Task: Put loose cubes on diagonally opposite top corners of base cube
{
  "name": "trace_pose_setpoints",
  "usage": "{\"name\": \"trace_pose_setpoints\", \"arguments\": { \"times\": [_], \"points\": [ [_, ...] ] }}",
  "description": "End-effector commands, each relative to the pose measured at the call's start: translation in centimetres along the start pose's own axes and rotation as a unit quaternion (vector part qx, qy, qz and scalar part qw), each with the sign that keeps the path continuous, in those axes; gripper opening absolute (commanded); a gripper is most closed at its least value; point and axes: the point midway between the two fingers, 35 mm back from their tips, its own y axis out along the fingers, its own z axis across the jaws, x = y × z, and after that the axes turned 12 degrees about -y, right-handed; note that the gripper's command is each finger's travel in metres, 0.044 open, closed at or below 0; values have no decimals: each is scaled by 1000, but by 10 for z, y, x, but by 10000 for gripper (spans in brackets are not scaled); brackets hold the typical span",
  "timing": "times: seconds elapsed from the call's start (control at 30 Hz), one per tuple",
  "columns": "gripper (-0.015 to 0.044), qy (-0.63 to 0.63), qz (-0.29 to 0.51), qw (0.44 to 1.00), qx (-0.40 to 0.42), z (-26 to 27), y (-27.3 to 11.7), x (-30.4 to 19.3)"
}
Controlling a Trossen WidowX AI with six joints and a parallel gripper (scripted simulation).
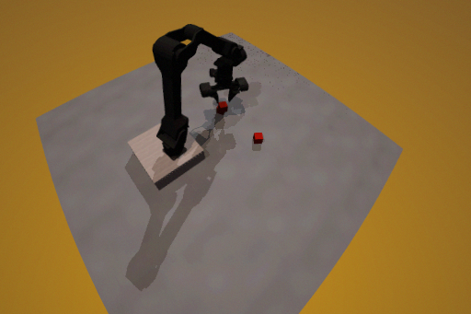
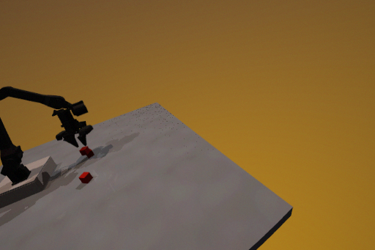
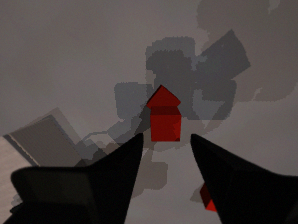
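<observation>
One loose red cube [image 1: 223, 105] [image 2: 85, 149] [image 3: 165, 128] rests on the base cube [image 2: 89, 155] [image 3: 162, 96], capping one corner and overhanging it. The base cube is also red, stands on the table turned about 45 degrees to the upper cube, and is partly covered by it. My gripper [image 1: 224, 99] [image 2: 80, 146] [image 3: 166, 137] is open just above the upper cube, with a gap on each side of it in the wrist view. The other loose red cube [image 1: 258, 137] [image 2: 86, 177] lies apart on the table; the right finger partly hides this cube [image 3: 210, 204] in the wrist view.
The arm stands on a pale wooden block [image 1: 143, 146] [image 2: 39, 166] [image 3: 7, 165], to the left of the cubes. The grey table [image 1: 294, 218] [image 2: 176, 203] has its edges well away from the cubes. Shadows of the arm fall around the stack.
</observation>
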Motion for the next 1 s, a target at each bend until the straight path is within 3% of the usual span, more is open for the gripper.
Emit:
{"name": "trace_pose_setpoints", "arguments": {
  "times": [0.0,0.17,0.33,0.73,0.97],
  "points": [
    [265,83,0,997,0,-11,-4,-15],
    [265,270,1,963,-2,-33,-14,-51],
    [265,447,1,895,-4,-49,-24,-91],
    [265,779,0,627,-9,-63,-48,-190],
    [265,782,0,623,-9,-63,-48,-191]
  ]
}}
